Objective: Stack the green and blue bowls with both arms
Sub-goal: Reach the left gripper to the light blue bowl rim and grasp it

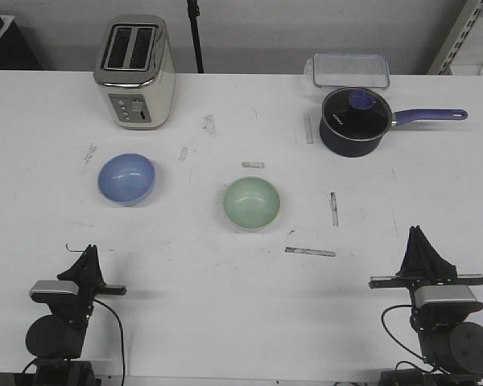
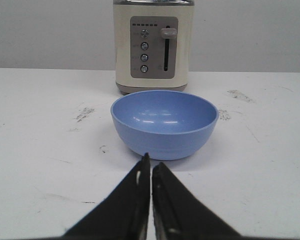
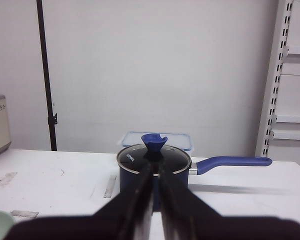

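We take the toaster (image 1: pixel 134 71) at the far edge of the white table (image 1: pixel 225 281) as our landmark. The blue bowl (image 1: pixel 126 178) sits upright just in front of the toaster, on the robot's side of it, near but not touching. The green bowl (image 1: pixel 251 203) stands further from the toaster, off to its right and closer to the robot, well apart from the blue one; both are empty (their insides show only a light sheen).

The left gripper (image 1: pixel 88 256) hovers above the table's near edge, in front of the toaster with the blue bowl between them. In the left wrist view we see its fingers (image 2: pixel 132 200) pressed together, tips nearly meeting, pointing at the blue bowl (image 2: pixel 164 123) with the toaster (image 2: pixel 154 45) right behind it. It holds nothing.

The right gripper (image 1: pixel 419 240) hovers above the near edge too, far to the toaster's right. Its fingers (image 3: pixel 140 200) are also closed on nothing, aimed at the lidded saucepan (image 3: pixel 155 167). That pan (image 1: pixel 352 121) stands well right of the toaster, with a clear plastic box (image 1: pixel 348 69) just behind it.
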Controlling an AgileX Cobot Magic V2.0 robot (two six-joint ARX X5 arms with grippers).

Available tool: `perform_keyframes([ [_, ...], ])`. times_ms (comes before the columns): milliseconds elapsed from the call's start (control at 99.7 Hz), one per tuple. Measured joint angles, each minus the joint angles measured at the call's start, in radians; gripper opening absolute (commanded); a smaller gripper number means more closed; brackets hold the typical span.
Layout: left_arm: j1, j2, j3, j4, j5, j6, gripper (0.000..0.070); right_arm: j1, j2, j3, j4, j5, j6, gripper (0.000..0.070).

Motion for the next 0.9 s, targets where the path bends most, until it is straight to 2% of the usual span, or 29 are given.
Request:
perform_keyframes([
  [211,0.0,0.0,0.001,0.006,-0.104,-0.073,0.0001,0.0,0.0,0.0,0.0,0.0,0.0,0.001],
  [361,0.0,0.002,0.029,0.01,-0.158,-0.082,0.0001,0.0,0.0,0.0,0.0,0.0,0.0,0.001],
  [642,0.0,0.053,0.166,0.058,-0.155,-0.002,0.0001,0.0,0.0,0.0,0.0,0.0,0.0,0.001],
  [903,0.0,0.179,0.289,0.05,-0.063,0.021,0.0001,0.0,0.0,0.0,0.0,0.0,0.0,0.001],
])
